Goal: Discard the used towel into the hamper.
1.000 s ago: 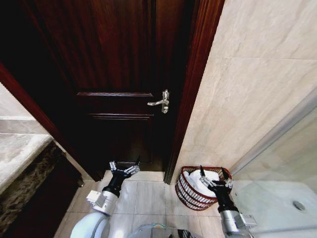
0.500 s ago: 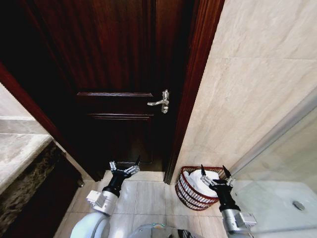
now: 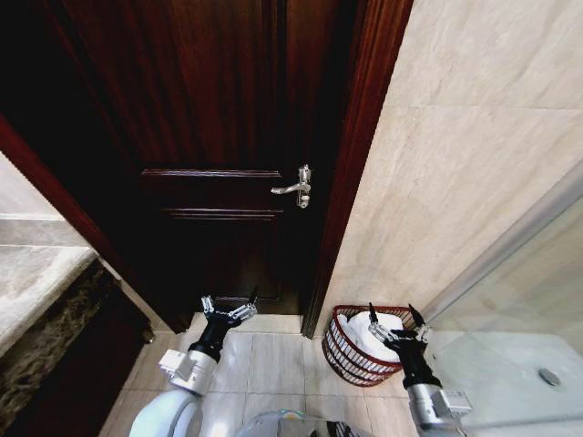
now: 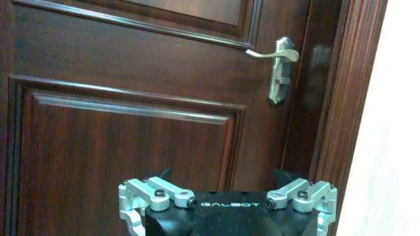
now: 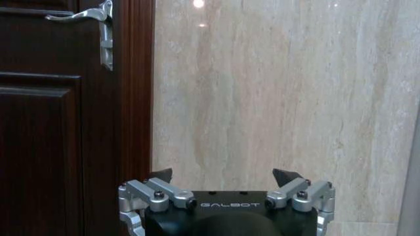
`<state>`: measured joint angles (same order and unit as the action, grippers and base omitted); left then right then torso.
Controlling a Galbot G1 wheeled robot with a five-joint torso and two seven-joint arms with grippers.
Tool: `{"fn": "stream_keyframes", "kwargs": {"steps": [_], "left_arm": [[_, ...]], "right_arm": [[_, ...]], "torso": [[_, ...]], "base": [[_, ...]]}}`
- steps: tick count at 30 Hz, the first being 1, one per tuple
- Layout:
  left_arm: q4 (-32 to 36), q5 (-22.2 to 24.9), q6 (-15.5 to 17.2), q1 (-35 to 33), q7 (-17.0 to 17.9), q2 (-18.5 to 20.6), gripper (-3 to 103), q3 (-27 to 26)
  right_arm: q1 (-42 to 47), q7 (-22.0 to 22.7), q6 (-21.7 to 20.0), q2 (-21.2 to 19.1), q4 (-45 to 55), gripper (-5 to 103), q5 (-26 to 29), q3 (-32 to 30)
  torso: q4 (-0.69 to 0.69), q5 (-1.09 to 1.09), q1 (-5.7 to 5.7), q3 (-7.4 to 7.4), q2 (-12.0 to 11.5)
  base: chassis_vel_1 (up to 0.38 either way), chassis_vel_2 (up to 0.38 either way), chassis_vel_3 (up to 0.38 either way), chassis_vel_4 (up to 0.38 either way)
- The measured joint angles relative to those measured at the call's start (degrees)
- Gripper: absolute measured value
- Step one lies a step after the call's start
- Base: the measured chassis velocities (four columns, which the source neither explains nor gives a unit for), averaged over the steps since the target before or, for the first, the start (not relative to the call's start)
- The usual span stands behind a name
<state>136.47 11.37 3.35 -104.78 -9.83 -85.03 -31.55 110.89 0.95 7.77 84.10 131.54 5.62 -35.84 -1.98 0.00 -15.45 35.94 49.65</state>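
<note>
My right gripper: fingers spread, empty, above the hamper | hamper just below and beside it, white towel inside, by the tiled wall | my left gripper: fingers spread, empty, facing the dark door.

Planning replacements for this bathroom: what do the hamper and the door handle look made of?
The hamper: thin red-brown slats with open gaps, likely coated wire or rattan; unclear which. The door handle: bright silvery lever with sharp glints, seemingly polished metal.
</note>
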Motion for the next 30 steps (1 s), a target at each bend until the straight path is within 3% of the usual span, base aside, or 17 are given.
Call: {"fn": "stream_keyframes", "kwargs": {"steps": [30], "left_arm": [[0.0,0.0,0.0,0.0,0.0,0.0,100,0.0]], "right_arm": [[0.0,0.0,0.1,0.0,-0.1,100,0.1,0.0]], "torso": [[0.00,0.00,0.00,0.00,0.0]], "base": [[0.000,0.000,0.000,0.000]]}}
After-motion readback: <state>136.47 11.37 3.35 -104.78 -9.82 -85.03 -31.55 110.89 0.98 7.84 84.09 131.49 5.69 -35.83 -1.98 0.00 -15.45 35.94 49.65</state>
